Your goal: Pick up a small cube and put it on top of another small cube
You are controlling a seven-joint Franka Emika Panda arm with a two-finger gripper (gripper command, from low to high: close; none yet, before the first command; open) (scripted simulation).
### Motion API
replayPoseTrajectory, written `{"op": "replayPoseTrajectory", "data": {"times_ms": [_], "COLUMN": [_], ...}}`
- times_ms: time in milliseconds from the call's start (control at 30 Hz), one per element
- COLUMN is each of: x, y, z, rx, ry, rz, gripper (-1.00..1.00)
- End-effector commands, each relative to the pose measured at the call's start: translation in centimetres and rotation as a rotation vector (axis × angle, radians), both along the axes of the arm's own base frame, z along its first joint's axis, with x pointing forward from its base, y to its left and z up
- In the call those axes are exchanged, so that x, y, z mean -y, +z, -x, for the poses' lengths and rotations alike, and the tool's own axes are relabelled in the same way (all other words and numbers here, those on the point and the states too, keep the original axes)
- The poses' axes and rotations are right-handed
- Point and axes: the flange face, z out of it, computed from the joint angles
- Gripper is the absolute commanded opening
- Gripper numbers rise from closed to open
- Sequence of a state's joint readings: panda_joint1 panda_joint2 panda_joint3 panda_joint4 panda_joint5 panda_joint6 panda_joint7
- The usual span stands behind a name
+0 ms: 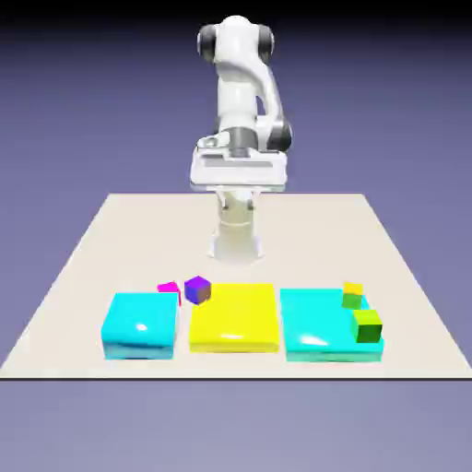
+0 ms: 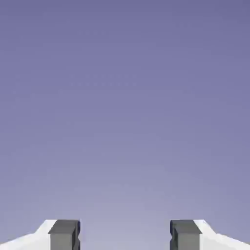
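Several small cubes lie near the table's front. A magenta cube [image 1: 169, 289] and a purple cube [image 1: 197, 289] sit side by side behind the left blocks. At the exterior view's right, a small yellow cube [image 1: 353, 289] and a larger green cube [image 1: 367, 324] rest by or on a cyan block. My gripper [image 1: 236, 182] hangs high above the table's far half, well away from every cube. In the hand view the gripper [image 2: 124, 237] is open, its grey fingertips [image 2: 64, 234] wide apart with only the backdrop between them.
Three large flat blocks stand in a row along the table's front: a cyan block [image 1: 140, 324], a yellow block [image 1: 234, 316] and a second cyan block [image 1: 323, 323]. The robot's white base column [image 1: 237, 230] rises behind them.
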State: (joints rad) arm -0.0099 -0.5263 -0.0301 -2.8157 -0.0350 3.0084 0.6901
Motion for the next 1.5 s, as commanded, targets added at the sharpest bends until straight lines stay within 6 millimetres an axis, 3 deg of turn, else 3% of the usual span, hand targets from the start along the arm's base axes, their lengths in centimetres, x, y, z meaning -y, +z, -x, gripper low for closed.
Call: {"op": "replayPoseTrajectory", "data": {"times_ms": [0,100,200,400,467,733,767,800,833,1100,1167,1267,1333,1467], "x": [1.5,5.8,9.9,16.3,16.3,16.7,16.7,16.7,16.7,16.3,16.3,17.3,14.1,4.4], "y": [-2.0,-7.9,-13.7,-23.8,-23.9,-30.6,-30.8,-30.8,-30.8,-24.1,-23.9,-19.9,-18.7,-16.7], "z": [-0.1,0.6,2.7,10.6,10.7,11.4,11.5,11.5,11.5,10.7,10.7,6.4,3.0,-2.6], "rx": [-0.066,-0.271,-0.479,-0.887,-0.889,-0.889,-0.889,-0.889,-0.889,-0.889,-0.889,-0.821,-0.819,-0.821], "ry": [0.012,0.060,0.127,0.311,0.312,0.312,0.312,0.312,0.312,0.312,0.312,0.213,0.250,0.384], "rz": [0.035,0.117,0.164,0.151,0.150,0.151,0.150,0.150,0.150,0.150,0.150,0.139,0.161,0.226], "gripper": [0.00,0.00,0.00,0.00,0.00,0.00,0.00,-1.00,-1.00,-1.00,-1.00,-1.00,-1.00,-1.00]}}
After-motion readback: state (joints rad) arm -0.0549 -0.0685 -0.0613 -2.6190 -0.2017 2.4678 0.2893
